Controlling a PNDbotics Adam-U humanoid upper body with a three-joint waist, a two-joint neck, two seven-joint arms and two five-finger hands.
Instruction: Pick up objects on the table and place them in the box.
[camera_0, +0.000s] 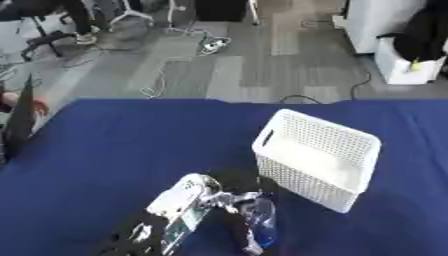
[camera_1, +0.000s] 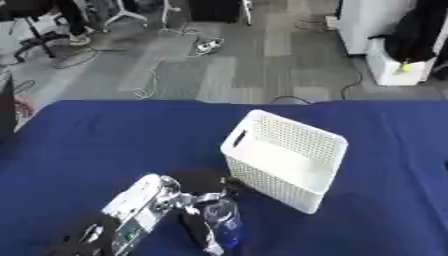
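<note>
Evidently white perforated box (camera_0: 317, 157) sits empty.

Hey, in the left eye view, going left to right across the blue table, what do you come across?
Left robot hand, coming in from the lower left → clear bottle with blue inside, at the hand's fingers → white perforated box, standing on the blue tablecloth.

Left arm in from the lower left, its hand (camera_1: 206, 220) with fingers curled downward.
</note>
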